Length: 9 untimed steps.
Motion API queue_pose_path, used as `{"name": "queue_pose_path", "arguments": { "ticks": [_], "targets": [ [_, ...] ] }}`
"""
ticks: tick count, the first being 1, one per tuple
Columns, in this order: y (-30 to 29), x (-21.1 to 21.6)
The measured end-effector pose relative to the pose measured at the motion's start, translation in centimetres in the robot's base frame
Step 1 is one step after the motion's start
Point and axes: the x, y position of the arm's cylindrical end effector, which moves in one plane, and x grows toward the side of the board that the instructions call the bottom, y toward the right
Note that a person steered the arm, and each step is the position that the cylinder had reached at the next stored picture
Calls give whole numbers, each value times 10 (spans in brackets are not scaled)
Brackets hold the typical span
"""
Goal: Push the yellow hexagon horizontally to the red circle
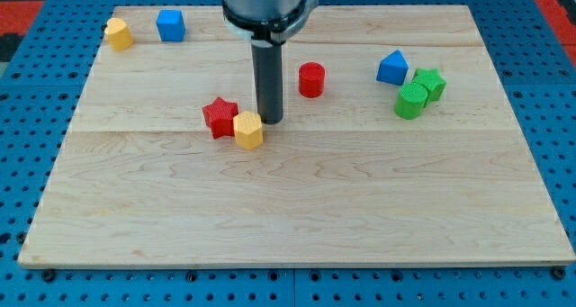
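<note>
The yellow hexagon (pixel 248 130) lies near the board's middle, touching the lower right of the red star (pixel 220 117). The red circle (pixel 311 79) stands up and to the right of it. My tip (pixel 270 120) is down on the board just right of and slightly above the yellow hexagon, close to or touching it. The rod rises from there toward the view's top and passes left of the red circle.
A second yellow block (pixel 117 33) and a blue cube (pixel 170 25) sit at the top left. A blue block (pixel 391 68), a green star (pixel 429 83) and a green cylinder (pixel 411 101) cluster at the right. The wooden board (pixel 297 208) lies on blue pegboard.
</note>
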Motion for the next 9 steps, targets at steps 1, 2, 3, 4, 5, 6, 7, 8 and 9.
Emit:
{"name": "queue_pose_path", "arguments": {
  "ticks": [1,2,3,4,5,6,7,8,9],
  "targets": [
    [48,39],
    [19,52],
    [-9,-17],
    [4,-30],
    [34,-61],
    [23,-90],
    [58,-90],
    [112,-53],
    [85,44]
  ]
}}
